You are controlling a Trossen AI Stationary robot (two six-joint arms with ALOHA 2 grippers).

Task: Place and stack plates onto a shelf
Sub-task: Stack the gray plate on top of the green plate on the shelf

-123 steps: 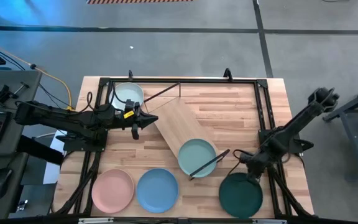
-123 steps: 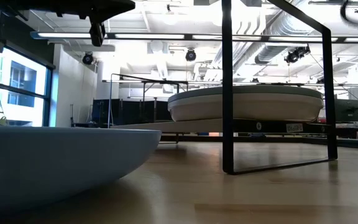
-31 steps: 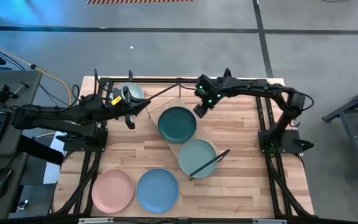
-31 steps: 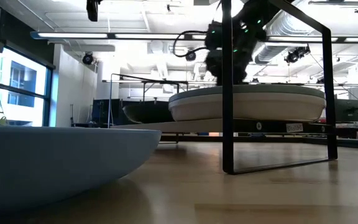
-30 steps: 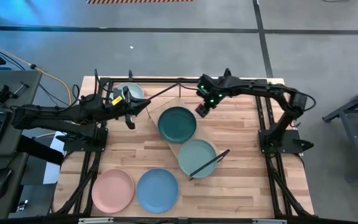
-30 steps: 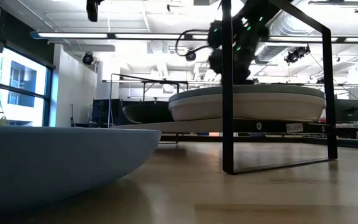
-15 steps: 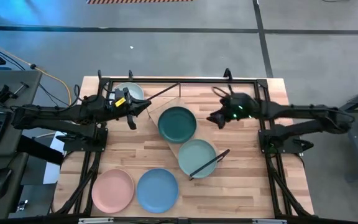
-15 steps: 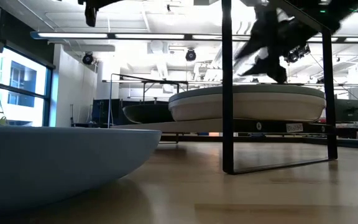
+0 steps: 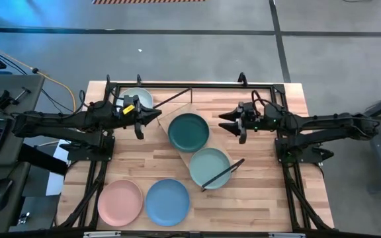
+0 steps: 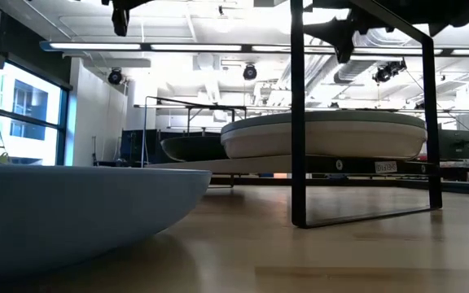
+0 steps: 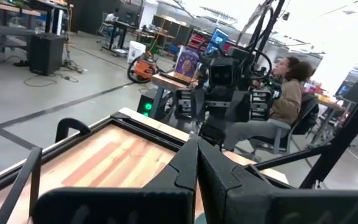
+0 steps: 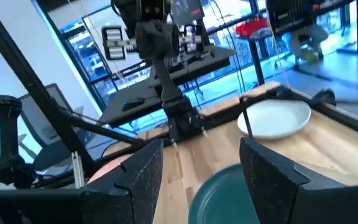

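Observation:
The light wood shelf (image 9: 185, 108) lies slantwise in the middle of the table. The dark teal plate (image 9: 188, 131) and the sage green plate (image 9: 210, 166) rest flat on it, side by side. A pale plate (image 9: 137, 99) lies at the far left corner. The pink plate (image 9: 120, 201) and the light blue plate (image 9: 167, 201) lie at the near edge. My left gripper (image 9: 147, 118) is shut and empty, left of the teal plate. My right gripper (image 9: 229, 123) is open and empty, right of the teal plate and above it, pointing left.
A dark frame rod (image 9: 222, 172) lies across the sage plate's right rim. Black rails (image 9: 190, 84) run round the tabletop. Bare wood (image 9: 256, 178) lies at the near right. A person (image 11: 291, 93) sits beyond the table.
My right arm has swung from the near right back to the middle of the right side. Its gripper has moved farther back and a little left, has risen, and now points left. The teal plate has moved from the near right onto the shelf.

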